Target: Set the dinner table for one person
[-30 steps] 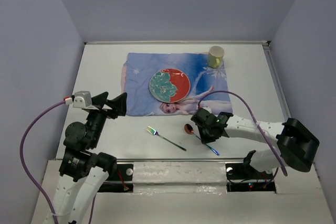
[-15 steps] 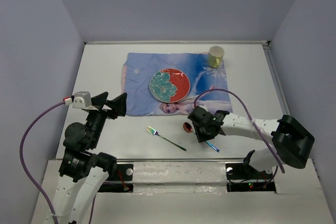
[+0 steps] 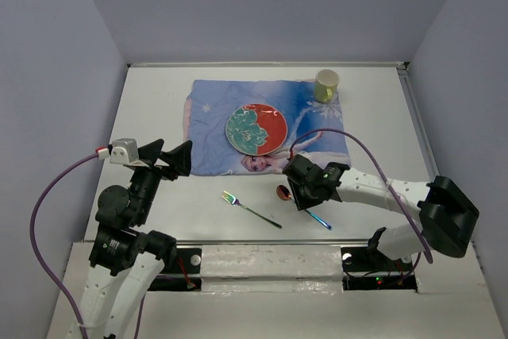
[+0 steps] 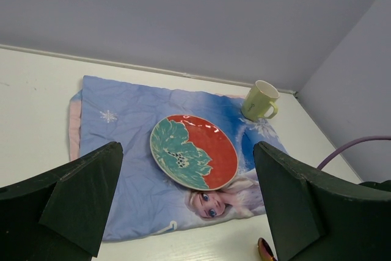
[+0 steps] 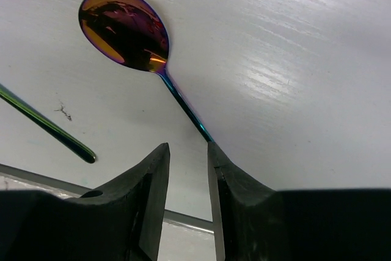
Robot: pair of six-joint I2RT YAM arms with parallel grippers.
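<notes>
The off-white dinner table (image 3: 159, 101) carries a blue princess placemat (image 3: 210, 125) with a red and teal plate (image 3: 256, 129) on it and a pale green mug (image 3: 326, 85) at its far right corner. An iridescent spoon (image 3: 282, 191) and fork (image 3: 250, 209) lie on the bare table in front of the mat. My right gripper (image 3: 302, 196) is low over the spoon's handle. In the right wrist view its jaws (image 5: 188, 148) stand a narrow gap apart, with the spoon (image 5: 125, 29) handle running under the right fingertip, not between them. My left gripper (image 3: 171, 156) is wide open and empty, raised at the left.
Grey walls close the table at the back and sides. The fork's handle (image 5: 46, 128) ends just left of my right fingers. A metal rail runs along the table's near edge (image 3: 262, 245). In the left wrist view the plate (image 4: 193, 151) and mug (image 4: 261, 100) lie ahead.
My right gripper has shifted slightly left and away from me along the spoon's handle. The spoon has barely moved. The left arm is still.
</notes>
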